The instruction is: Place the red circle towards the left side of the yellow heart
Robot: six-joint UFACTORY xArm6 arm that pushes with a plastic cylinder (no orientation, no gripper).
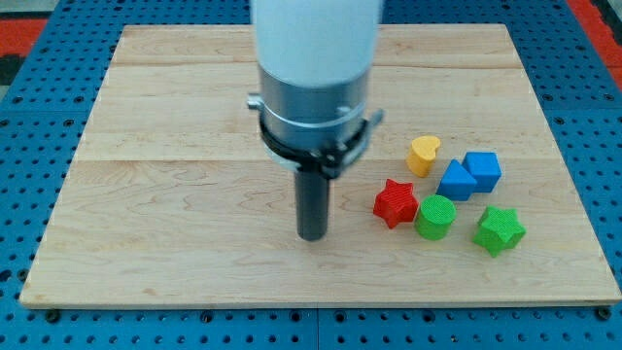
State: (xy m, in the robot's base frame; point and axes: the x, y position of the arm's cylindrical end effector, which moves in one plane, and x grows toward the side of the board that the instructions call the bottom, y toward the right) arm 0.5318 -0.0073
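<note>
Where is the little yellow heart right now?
The yellow heart sits on the view's right side of the board, at the top of the block cluster, just left of the blue cube and up-right of the red star.

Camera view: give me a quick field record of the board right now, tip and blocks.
tip: my tip on the wooden board, left of the cluster, touching no block
yellow heart block: at the cluster's top
red star block: nearest the tip
green cylinder block: beside the red star
blue blocks: two side by side
green star block: farthest right
red circle: none visible
</note>
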